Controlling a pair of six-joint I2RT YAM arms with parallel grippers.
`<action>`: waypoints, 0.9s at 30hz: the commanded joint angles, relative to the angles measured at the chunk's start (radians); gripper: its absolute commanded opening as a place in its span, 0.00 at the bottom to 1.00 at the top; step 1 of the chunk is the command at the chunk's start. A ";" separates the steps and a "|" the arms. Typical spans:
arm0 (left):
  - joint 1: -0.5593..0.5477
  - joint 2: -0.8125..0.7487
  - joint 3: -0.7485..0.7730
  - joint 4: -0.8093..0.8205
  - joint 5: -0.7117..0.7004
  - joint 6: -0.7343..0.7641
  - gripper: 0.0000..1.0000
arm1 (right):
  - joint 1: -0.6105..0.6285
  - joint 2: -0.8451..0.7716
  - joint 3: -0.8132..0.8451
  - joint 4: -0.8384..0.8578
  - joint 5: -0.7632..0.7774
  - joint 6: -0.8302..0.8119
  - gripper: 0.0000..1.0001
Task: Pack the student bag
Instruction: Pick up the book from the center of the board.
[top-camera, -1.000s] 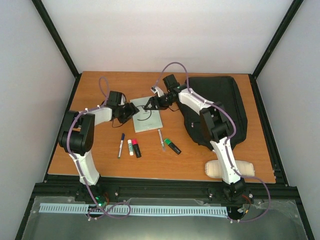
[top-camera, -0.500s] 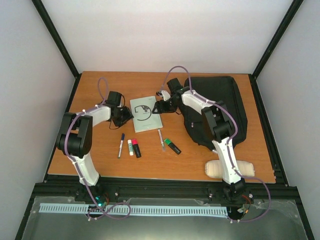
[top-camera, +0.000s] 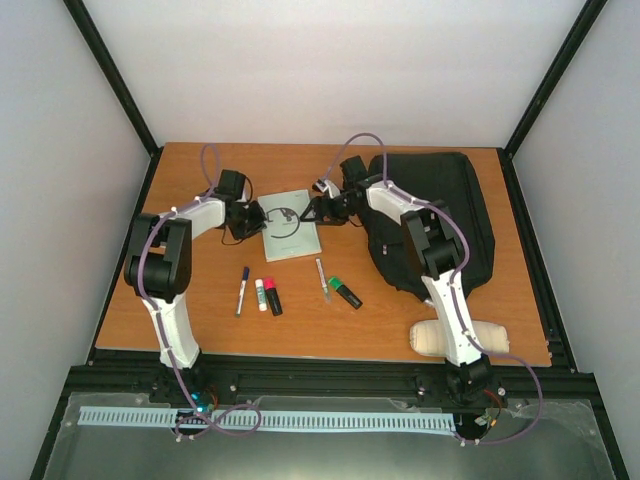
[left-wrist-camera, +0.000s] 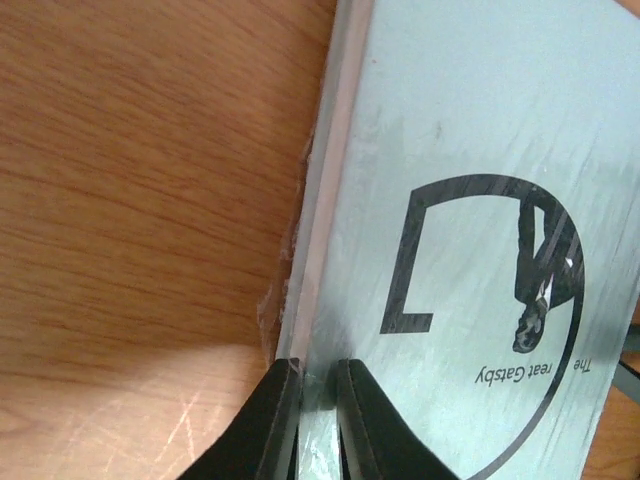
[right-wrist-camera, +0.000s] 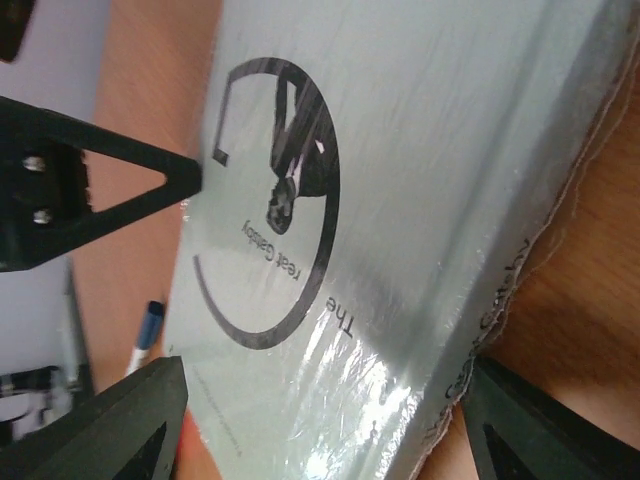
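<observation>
Student bag (top-camera: 462, 205) is lying flat on the right side of the surface (top-camera: 200, 330), upper right in the top view. The left gripper (left-wrist-camera: 318, 420) is clenched on the edge of the pale green book (left-wrist-camera: 480, 150). The right gripper (right-wrist-camera: 325, 395) is spread wide, with one finger on each side of the book's other end.

Wooden table (top-camera: 185, 180), student bag (top-camera: 465, 195), book (top-camera: 290, 232), pens (top-camera: 242, 290), markers (top-camera: 346, 292), pouch (top-camera: 427, 340)
</observation>
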 joint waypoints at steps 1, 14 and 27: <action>-0.007 0.061 -0.044 -0.023 0.006 -0.010 0.06 | 0.031 0.118 -0.009 0.087 -0.244 0.119 0.77; -0.007 0.072 -0.147 0.037 0.024 -0.055 0.21 | 0.050 0.054 0.132 0.018 -0.200 0.083 0.74; -0.008 0.056 -0.182 0.040 0.019 -0.049 0.35 | 0.072 0.062 0.071 0.037 -0.144 0.118 0.48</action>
